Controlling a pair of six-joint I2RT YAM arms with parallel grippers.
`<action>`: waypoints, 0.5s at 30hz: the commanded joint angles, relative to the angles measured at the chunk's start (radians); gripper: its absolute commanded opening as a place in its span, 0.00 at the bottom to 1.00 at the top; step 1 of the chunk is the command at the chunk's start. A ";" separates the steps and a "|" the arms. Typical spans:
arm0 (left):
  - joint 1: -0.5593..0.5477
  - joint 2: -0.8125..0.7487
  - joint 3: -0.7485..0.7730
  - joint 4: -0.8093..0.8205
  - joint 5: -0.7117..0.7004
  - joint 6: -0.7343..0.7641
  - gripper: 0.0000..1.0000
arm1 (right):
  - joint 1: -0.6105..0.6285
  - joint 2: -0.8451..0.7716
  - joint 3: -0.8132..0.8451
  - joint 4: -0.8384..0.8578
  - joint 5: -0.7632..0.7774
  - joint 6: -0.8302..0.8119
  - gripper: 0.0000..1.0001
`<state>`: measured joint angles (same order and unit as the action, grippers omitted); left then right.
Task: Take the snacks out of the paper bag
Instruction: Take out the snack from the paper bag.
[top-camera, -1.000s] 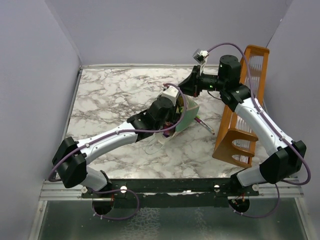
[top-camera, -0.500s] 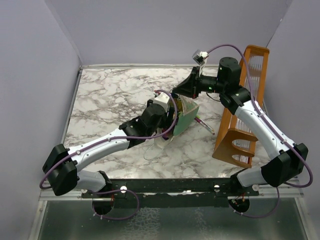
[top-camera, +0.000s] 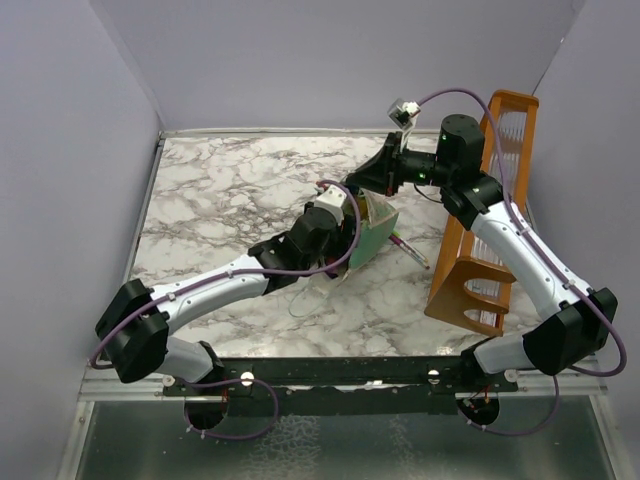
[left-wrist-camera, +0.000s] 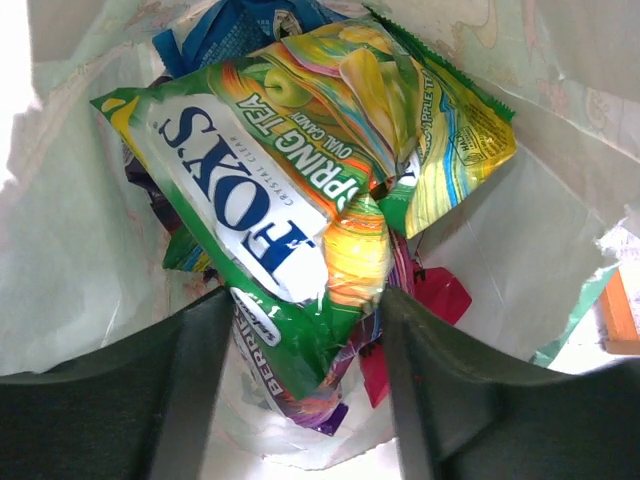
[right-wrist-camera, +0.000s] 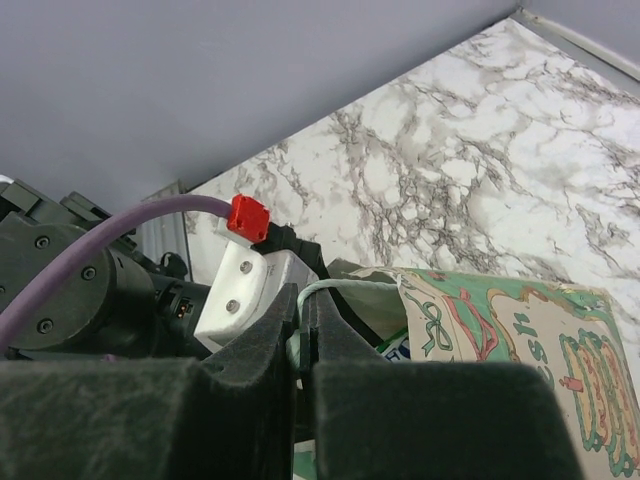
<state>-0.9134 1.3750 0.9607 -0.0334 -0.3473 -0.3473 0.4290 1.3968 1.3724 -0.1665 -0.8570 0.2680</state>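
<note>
The mint-green paper bag (top-camera: 378, 237) lies tilted on the marble table, its mouth toward my left arm. My left gripper (top-camera: 345, 222) is at the bag's mouth. In the left wrist view my left gripper (left-wrist-camera: 308, 340) is open inside the cream-white bag (left-wrist-camera: 510, 220). A green-yellow snack packet (left-wrist-camera: 300, 170) has its lower end between the fingers (left-wrist-camera: 190, 390). A purple packet (left-wrist-camera: 300, 400), a red packet (left-wrist-camera: 440, 295) and a blue packet (left-wrist-camera: 240, 25) lie around it. My right gripper (right-wrist-camera: 305, 330) is shut on the bag's thin white handle (right-wrist-camera: 350, 288), and it also shows in the top view (top-camera: 362, 186).
The tall orange-brown wooden rack (top-camera: 488, 230) stands at the right, close to my right arm. A thin pink and green pen (top-camera: 410, 250) lies between the bag and the rack. The bag's other handle loop (top-camera: 305, 300) trails on the table.
My left arm drew back a little from the bag, then pushed forward into its mouth again. My right gripper has kept hold of the handle in about the same place.
</note>
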 joint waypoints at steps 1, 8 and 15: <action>0.011 0.016 0.019 0.046 0.021 -0.002 0.53 | 0.003 -0.059 0.001 0.090 0.001 0.018 0.01; 0.013 -0.007 0.078 -0.038 0.001 0.034 0.05 | 0.002 -0.083 -0.020 0.055 0.083 -0.026 0.01; 0.013 -0.181 0.078 -0.110 0.132 0.050 0.00 | 0.002 -0.095 -0.031 0.004 0.181 -0.084 0.01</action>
<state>-0.9051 1.3319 1.0115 -0.1295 -0.3050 -0.3218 0.4294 1.3464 1.3441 -0.1776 -0.7620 0.2253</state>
